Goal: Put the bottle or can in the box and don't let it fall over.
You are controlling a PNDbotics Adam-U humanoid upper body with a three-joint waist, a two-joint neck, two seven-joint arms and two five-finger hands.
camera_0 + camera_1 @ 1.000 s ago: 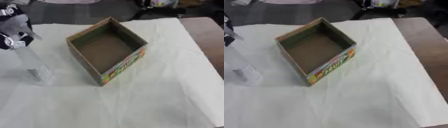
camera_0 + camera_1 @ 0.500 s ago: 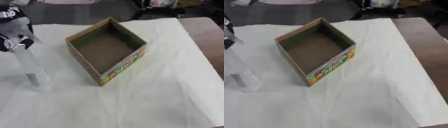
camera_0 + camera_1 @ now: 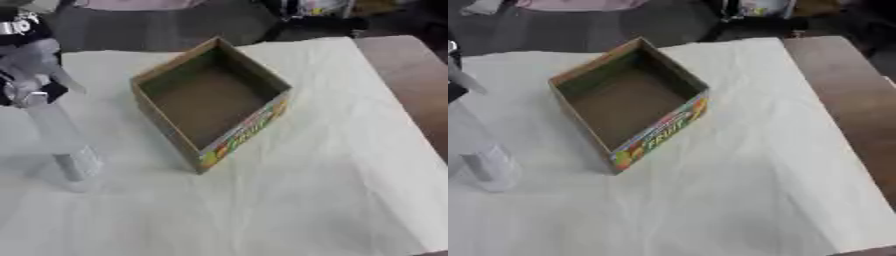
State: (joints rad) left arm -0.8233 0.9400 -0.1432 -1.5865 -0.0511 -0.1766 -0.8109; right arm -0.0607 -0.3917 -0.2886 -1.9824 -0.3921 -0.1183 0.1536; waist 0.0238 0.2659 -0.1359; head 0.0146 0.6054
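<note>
Here we note a white cloth point(image 3: 332, 165) over the table, with the open cardboard box point(image 3: 210, 102) standing empty near its middle, coloured print on its near wall. Left of the box, apart from it, a clear bottle point(image 3: 63, 145) stands upright on the cloth. The left hand point(image 3: 31, 65) has its fingers curled round the bottle's top, the body hanging below them.

An open cardboard box point(image 3: 627, 102) sits on the white cloth point(image 3: 737, 190), its printed side (bright fruit colours) turned toward the camera. Left of the box stands a clear bottle point(image 3: 487, 162), upright. Above it, a sliver of the left hand point(image 3: 455, 82) shows at the edge.
</note>
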